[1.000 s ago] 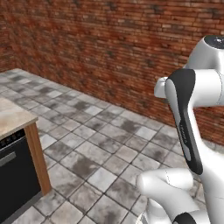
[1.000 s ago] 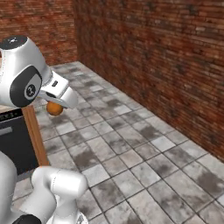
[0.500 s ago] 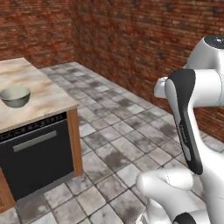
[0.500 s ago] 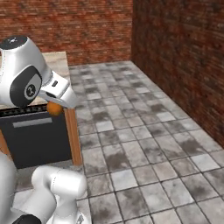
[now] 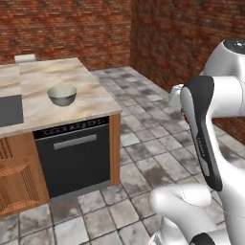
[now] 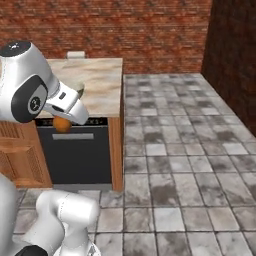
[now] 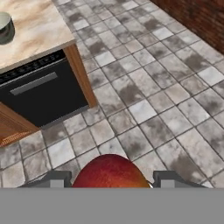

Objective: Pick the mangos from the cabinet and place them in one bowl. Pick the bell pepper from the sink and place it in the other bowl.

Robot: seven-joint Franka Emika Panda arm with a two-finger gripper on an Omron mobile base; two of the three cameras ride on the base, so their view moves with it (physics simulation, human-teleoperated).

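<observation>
Jaws: from my remote seat I see the gripper (image 7: 110, 183) closed partway on a mango (image 7: 109, 173), one finger on each side of it.
Mango: orange with a red blush; in the right base view it (image 6: 62, 124) hangs under the white hand, in the air in front of the island.
Below the hand: grey stone floor tiles (image 7: 144, 83) and the black dishwasher front (image 7: 39, 94).
Bowl: the pale grey-green bowl (image 5: 62, 95) stands upright on the marble island top (image 5: 72, 79), near its front edge, above the dishwasher (image 5: 76, 153); I see its rim (image 7: 5, 27) at the top left corner of the hand view.
Beside it: a dark cooktop panel (image 5: 9, 110) to the bowl's left, wooden cabinet door (image 5: 19, 179) below.
Backdrop: red brick walls (image 5: 67, 28).
</observation>
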